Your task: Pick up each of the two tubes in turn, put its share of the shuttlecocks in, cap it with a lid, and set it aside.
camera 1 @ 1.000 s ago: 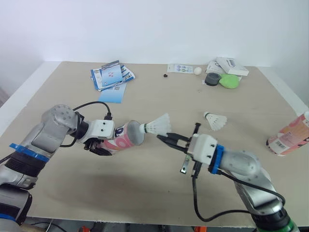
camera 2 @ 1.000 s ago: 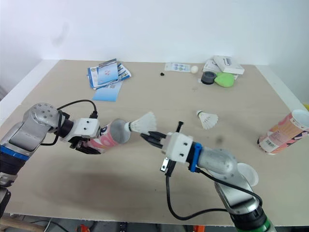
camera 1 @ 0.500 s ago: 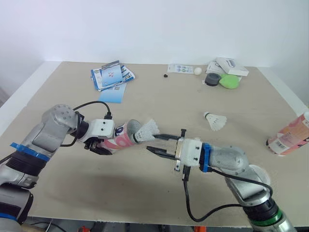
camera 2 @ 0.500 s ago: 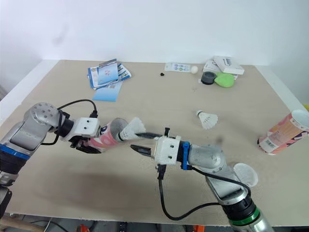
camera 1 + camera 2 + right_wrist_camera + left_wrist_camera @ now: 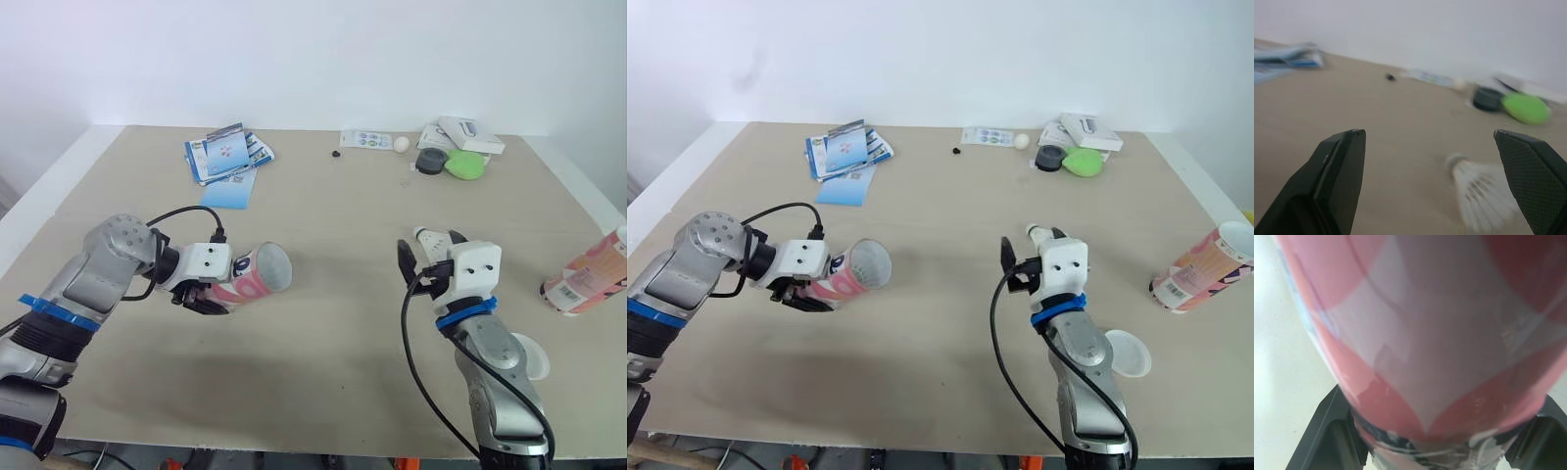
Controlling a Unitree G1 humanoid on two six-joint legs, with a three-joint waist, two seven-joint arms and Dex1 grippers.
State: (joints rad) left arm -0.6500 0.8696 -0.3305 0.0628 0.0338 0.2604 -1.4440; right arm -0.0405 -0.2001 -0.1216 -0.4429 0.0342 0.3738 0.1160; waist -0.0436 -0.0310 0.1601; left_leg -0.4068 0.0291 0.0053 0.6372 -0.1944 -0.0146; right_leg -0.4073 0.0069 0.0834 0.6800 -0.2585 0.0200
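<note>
My left gripper (image 5: 214, 291) is clamped around the pink-and-white tube (image 5: 250, 279). The tube lies tipped on its side over the table (image 5: 323, 206), its open mouth facing my right gripper (image 5: 429, 250). I cannot make out what is inside. Well to the right of that tube, my right gripper stands wide and empty. One shuttlecock (image 5: 1481, 193) lies just past it, mostly hidden behind it. There are two tubes. The second tube (image 5: 1200, 269) lies far right of the held one, and one pale lid (image 5: 1122, 352) is nearer to it.
</note>
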